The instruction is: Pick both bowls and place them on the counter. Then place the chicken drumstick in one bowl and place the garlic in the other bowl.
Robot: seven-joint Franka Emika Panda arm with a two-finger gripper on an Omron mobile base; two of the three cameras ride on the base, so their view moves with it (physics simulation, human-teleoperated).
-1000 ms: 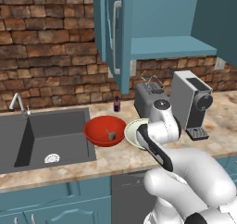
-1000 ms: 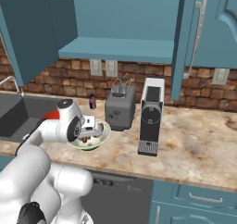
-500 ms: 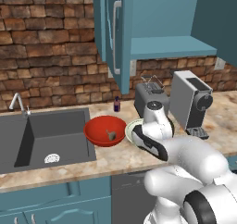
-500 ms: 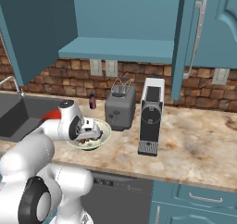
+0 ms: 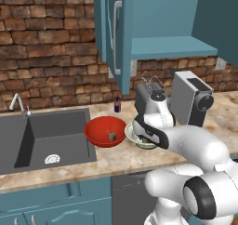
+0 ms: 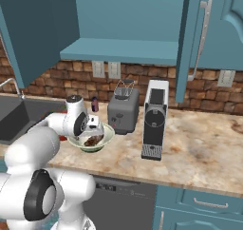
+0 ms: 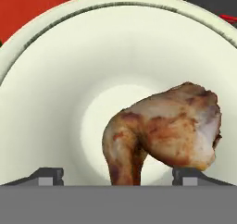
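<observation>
The chicken drumstick (image 7: 162, 130) lies in the pale cream-green bowl (image 7: 55, 79), which stands on the bench (image 6: 199, 148) at 3 o'clock of the red bowl (image 5: 105, 131). The garlic (image 5: 111, 135) sits inside that red bowl. The hand (image 7: 118, 174) hovers just above the drumstick, its tips spread wide on either side and gripping nothing. The meat looks light, lumpy and likely greasy; a grip across its thick middle would probably hold best. The bowls seem rigid and breakable.
</observation>
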